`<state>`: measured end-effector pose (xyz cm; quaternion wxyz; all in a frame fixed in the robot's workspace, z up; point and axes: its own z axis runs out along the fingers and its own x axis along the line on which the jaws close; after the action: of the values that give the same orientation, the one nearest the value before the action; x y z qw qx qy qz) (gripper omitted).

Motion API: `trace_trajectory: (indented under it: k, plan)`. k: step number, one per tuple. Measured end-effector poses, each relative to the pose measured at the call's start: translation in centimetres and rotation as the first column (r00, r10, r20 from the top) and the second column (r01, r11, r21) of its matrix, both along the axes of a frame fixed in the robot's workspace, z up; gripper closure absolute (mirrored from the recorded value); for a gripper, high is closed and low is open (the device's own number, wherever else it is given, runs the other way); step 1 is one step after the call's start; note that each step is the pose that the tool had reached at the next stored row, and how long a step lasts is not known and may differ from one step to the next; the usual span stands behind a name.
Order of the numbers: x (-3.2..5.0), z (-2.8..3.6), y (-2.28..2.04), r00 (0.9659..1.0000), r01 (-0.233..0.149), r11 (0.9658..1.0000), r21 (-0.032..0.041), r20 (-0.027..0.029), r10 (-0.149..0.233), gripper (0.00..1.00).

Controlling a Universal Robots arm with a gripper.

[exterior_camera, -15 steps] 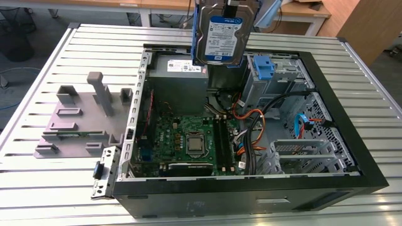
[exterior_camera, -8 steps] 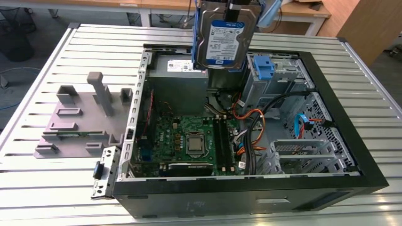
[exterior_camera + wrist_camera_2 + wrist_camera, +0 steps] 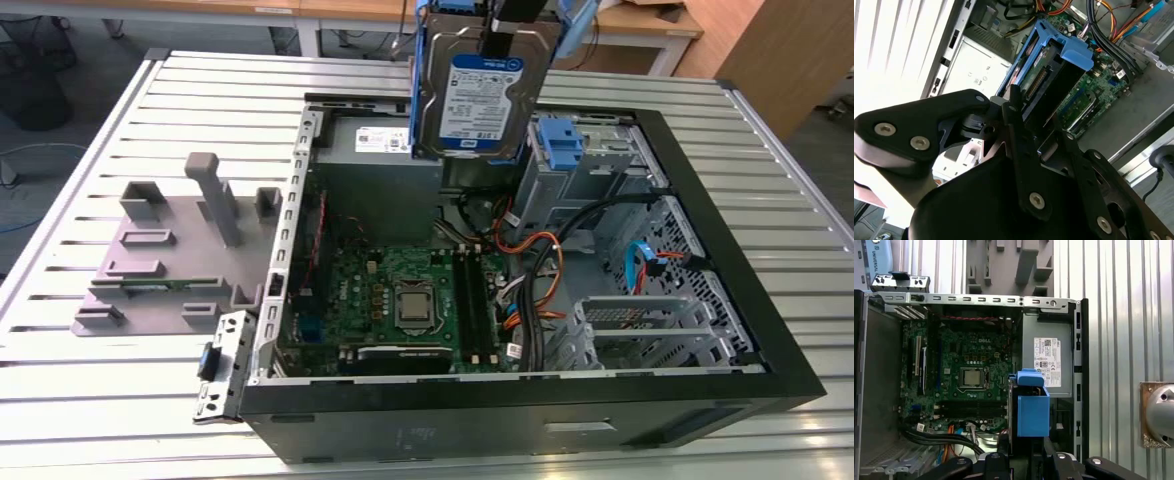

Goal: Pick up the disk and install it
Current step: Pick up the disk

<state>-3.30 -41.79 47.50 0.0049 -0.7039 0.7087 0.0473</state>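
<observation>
The disk [image 3: 478, 100], a silver drive with a white-and-blue label in a blue carrier, hangs upright above the back of the open computer case [image 3: 747, 330]. My gripper [image 3: 513, 35] comes down from above and is shut on the disk. In the second wrist view the black fingers [image 3: 1021, 145] clamp the disk [image 3: 1054, 75] by its near end, with the motherboard beyond it. In the first wrist view the disk's blue carrier end [image 3: 1032, 410] sticks out from the gripper [image 3: 1029, 462], over the case between the motherboard and the power supply.
Inside the case lie a green motherboard [image 3: 400, 290], a grey power supply [image 3: 367, 140], orange and black cables [image 3: 534, 270] and a drive bay with a bare blue bracket [image 3: 561, 150]. A grey fixture [image 3: 174, 250] stands on the slatted table [image 3: 107, 400] at the exterior view's left.
</observation>
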Motion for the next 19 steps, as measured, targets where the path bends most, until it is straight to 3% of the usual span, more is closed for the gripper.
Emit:
trace_trajectory:
  k: [6,19]
  plan:
    - [0.02,-0.01,-1.3,1.0,0.0,1.0,0.0,0.0,0.0,0.65]
    - [0.03,-0.04,-3.06,1.0,0.0,1.0,0.0,0.0,0.0,0.65]
